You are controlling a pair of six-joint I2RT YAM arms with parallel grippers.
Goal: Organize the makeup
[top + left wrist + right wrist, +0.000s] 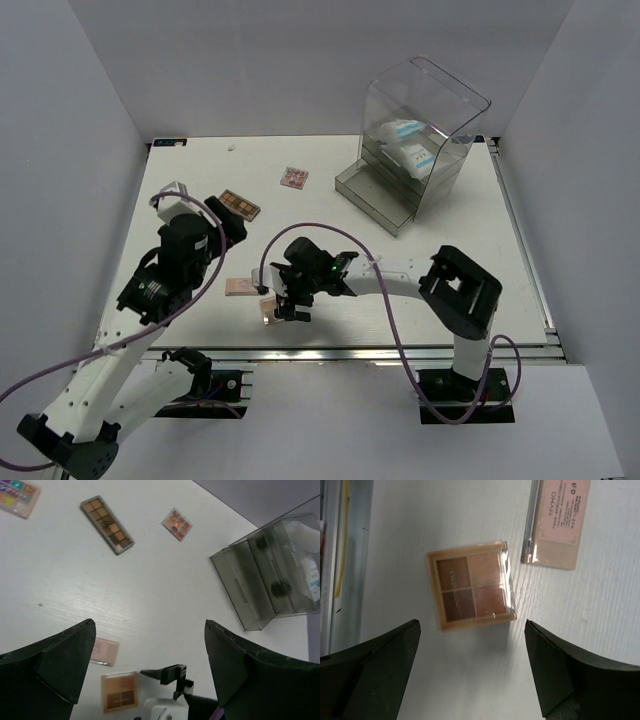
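The left pincer [150, 630] and the right pincer [471, 630] both gape wide and hold nothing. The right one hangs over a square 4-pan brown-and-pink palette [472, 586] on the white table [200, 160], well to the near left of the clear acrylic drawer box [440, 110]. A long brown rectangular palette [107, 524] lies left of that box, and 2 white blue-printed pouches [408, 145] sit inside it.
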